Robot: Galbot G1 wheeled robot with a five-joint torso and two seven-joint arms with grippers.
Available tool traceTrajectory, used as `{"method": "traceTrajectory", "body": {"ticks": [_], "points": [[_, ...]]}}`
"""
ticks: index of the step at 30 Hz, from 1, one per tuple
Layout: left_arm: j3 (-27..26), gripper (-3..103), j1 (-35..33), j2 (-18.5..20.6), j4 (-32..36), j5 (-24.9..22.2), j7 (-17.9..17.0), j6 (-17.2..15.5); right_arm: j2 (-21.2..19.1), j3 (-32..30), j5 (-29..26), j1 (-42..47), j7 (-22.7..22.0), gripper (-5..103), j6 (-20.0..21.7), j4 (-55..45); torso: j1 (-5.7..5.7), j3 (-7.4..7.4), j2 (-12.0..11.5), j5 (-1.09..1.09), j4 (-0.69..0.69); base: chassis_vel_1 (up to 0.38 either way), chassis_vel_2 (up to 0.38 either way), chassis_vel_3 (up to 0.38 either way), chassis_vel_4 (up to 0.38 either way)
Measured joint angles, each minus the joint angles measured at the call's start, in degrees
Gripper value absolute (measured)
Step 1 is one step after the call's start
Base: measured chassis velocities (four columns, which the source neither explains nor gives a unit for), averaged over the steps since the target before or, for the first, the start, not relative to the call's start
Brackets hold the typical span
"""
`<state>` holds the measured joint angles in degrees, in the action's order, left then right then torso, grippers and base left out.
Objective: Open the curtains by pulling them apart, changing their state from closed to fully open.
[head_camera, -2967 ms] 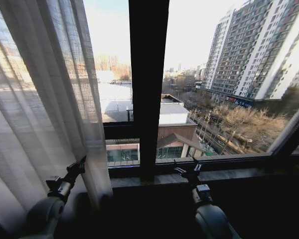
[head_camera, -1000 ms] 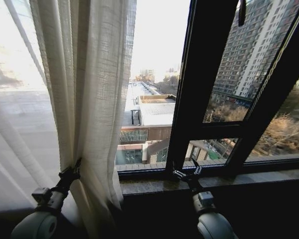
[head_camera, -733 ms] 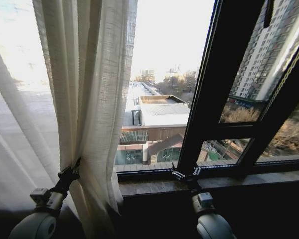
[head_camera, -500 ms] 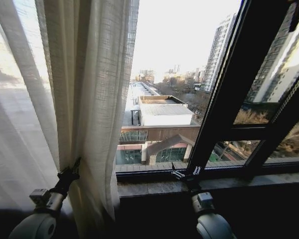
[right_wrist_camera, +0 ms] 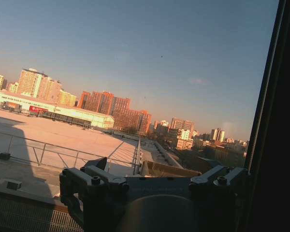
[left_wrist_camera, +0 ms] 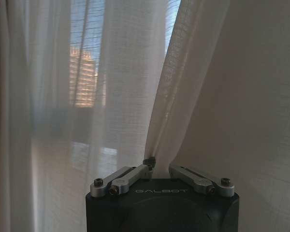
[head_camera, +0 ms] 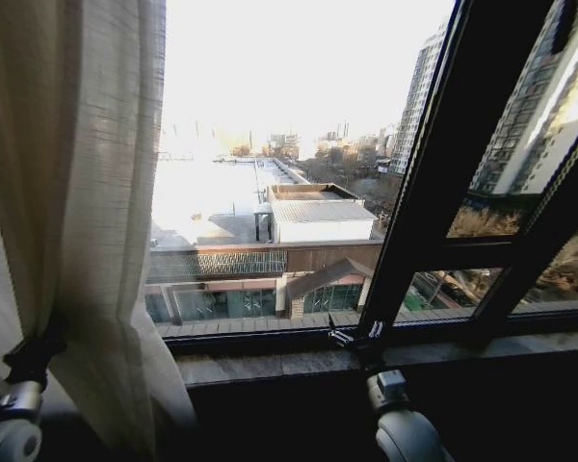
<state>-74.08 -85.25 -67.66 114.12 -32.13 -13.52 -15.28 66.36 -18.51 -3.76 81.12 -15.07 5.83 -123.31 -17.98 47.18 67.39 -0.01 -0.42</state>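
A sheer cream curtain (head_camera: 87, 192) hangs bunched at the left side of the window in the head view. My left gripper (head_camera: 34, 351) is low at the left edge, shut on a fold of that curtain. In the left wrist view the curtain (left_wrist_camera: 208, 96) fills the background, and the left gripper (left_wrist_camera: 152, 164) pinches a pleat between its fingertips. My right gripper (head_camera: 356, 335) stands open just above the window sill, near the foot of the dark frame bar, with nothing in it. In the right wrist view the right gripper (right_wrist_camera: 159, 169) faces the bare glass and the city outside.
A thick dark window frame bar (head_camera: 433, 173) slants up right of centre, with a second bar (head_camera: 549, 212) further right. A stone sill (head_camera: 270, 366) runs along the bottom of the glass. The frame edge (right_wrist_camera: 280, 121) lies close beside the right gripper.
My left gripper has moved left with the curtain held in it, uncovering a wider stretch of glass. The right gripper has stayed by the sill. Before that the camera view shifted.
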Motion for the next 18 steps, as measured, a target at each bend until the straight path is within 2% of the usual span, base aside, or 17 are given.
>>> {"method": "traceTrajectory", "body": {"ticks": [1,3,4,9,13,14,17,18], "points": [[0.0,0,0.0,0.0,0.0,0.0,0.0,0.0,0.0,0.0,0.0,0.0,0.0,100,0.0,0.0,0.0,0.0,0.0,0.0,0.0,0.0,0.0,0.0,0.0],[-4.0,0,0.0,1.3,-3.5,-0.5,-4.0,-0.1,0.0,0.6,0.0,-0.9,0.0,100,0.0,0.6,0.0,0.0,0.0,0.0,0.0,0.0,0.0,0.0,0.0],[-4.0,0,0.0,1.3,-3.5,-0.5,-4.0,-0.1,0.0,0.6,0.0,-0.9,0.0,100,0.0,0.6,0.0,0.0,0.0,0.0,0.0,0.0,0.0,0.0,0.0],[-8.6,0,0.3,5.1,-9.3,0.4,-11.7,-0.5,0.6,1.8,0.2,-1.7,0.0,100,0.2,1.6,-0.01,0.01,0.0,0.01,0.0,0.0,0.0,0.0,0.0],[-8.5,0,0.7,5.5,-8.6,2.0,-13.2,-1.6,0.9,2.1,0.4,-1.7,0.0,100,0.2,1.7,-0.01,0.0,0.0,-0.01,-0.01,0.0,0.0,0.0,0.0],[-8.0,11,0.5,5.2,-7.2,2.5,-13.2,-1.9,0.9,2.2,0.4,-1.7,0.0,100,0.2,1.7,-0.01,0.0,0.0,0.01,-0.02,0.0,0.0,0.0,0.0],[-6.7,16,-0.3,4.1,-4.1,2.7,-11.7,-2.2,0.9,2.2,0.5,-1.7,0.0,100,0.3,1.7,-0.01,0.01,0.0,0.03,-0.03,0.0,0.0,0.0,0.0],[-5.8,22,-1.1,3.2,-2.1,2.8,-10.3,-2.4,0.8,2.2,0.5,-1.7,0.0,100,0.3,1.7,-0.01,0.01,0.0,0.02,-0.03,0.0,0.0,0.0,0.0]]}}
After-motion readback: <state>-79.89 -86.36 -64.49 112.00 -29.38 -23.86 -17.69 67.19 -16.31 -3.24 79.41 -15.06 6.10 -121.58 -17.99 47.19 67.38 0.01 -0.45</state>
